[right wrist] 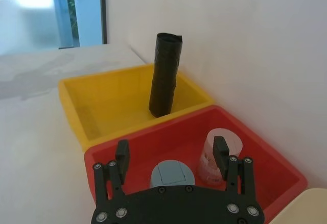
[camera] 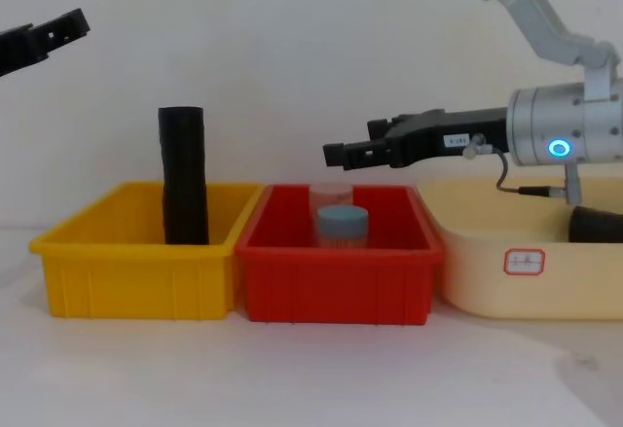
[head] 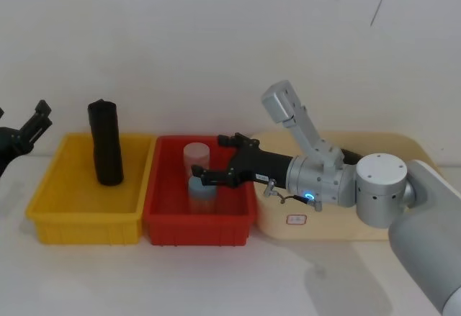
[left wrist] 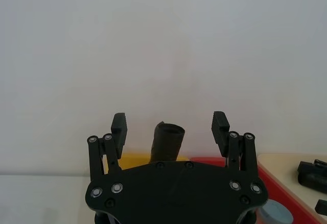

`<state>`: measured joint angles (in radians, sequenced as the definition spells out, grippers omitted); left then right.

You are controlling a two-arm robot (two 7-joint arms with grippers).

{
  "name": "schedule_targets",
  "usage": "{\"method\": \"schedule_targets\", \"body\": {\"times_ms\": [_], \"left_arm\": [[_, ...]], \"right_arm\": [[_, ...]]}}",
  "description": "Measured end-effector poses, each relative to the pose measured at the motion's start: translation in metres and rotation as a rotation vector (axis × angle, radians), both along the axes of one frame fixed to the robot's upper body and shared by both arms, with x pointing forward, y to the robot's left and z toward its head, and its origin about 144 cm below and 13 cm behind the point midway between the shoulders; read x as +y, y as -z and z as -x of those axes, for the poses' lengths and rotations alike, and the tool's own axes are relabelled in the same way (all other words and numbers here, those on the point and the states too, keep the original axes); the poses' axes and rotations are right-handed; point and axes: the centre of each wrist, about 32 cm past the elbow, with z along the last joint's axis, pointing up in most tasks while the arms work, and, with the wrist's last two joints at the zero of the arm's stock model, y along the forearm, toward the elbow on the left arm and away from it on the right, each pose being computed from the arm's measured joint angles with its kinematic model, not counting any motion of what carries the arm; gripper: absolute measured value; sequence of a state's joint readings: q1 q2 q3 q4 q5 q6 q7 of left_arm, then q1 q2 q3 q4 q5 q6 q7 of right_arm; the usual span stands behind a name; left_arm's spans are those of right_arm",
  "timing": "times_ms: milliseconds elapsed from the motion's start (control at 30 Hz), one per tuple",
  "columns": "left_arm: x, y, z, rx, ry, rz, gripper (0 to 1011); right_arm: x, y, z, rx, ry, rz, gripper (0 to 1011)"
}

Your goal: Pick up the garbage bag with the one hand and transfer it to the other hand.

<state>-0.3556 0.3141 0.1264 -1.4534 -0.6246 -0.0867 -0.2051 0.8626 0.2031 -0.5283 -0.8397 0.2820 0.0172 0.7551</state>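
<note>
**Q:** What is on the counter [head: 216,280], from left to right?

**A:** At the far left the left gripper [head: 39,118] hangs high in the air, its fingers apart and holding nothing. Below and to its right is a yellow bin [head: 85,226] with the bag, a plain roll [head: 106,143], standing upright inside. Touching that is a red bin [head: 198,229] holding two jars [head: 202,186], one clear and one with a blue lid. The right gripper [head: 212,159] hovers above the jars, spread wide and empty. Its arm, lit by a blue ring, reaches in from the right over a cream tray [head: 338,226]. In that tray lies a dark object on its side. It is mostly cut off at the edge of the chest view, and no label can be seen.

**Q:** How much of the task is done?

**A:** Nothing yet, as far as I can judge. The bag rests in the yellow bin, well apart from both grippers. The pick-up and the hand-over are both left to do.
</note>
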Motion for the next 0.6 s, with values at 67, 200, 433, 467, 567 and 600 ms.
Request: {"method": "schedule_targets", "body": {"times_ms": [67,200,433,467,567,600], "left_arm": [[0.001,0.0,0.0,0.0,-0.004,0.0,1001],[0.002,0.0,0.001,0.0,-0.009,-0.001,1001],[0.004,0.001,0.001,0.0,-0.015,-0.002,1001],[0.004,0.001,0.001,0.0,-0.016,-0.002,1001],[0.004,0.0,0.001,0.0,-0.018,-0.002,1001],[0.004,0.0,0.001,0.0,-0.018,-0.002,1001]], "right_arm": [[0.001,0.002,-0.002,0.012,0.004,-0.005,1001],[0.002,0.006,-0.007,0.032,0.005,-0.011,1002],[0.004,0.015,-0.016,0.073,-0.005,-0.007,1002],[0.005,0.015,-0.017,0.075,-0.005,-0.005,1001],[0.005,0.018,-0.02,0.082,-0.007,0.007,1001],[0.005,0.019,-0.022,0.083,-0.007,0.015,1001]]}}
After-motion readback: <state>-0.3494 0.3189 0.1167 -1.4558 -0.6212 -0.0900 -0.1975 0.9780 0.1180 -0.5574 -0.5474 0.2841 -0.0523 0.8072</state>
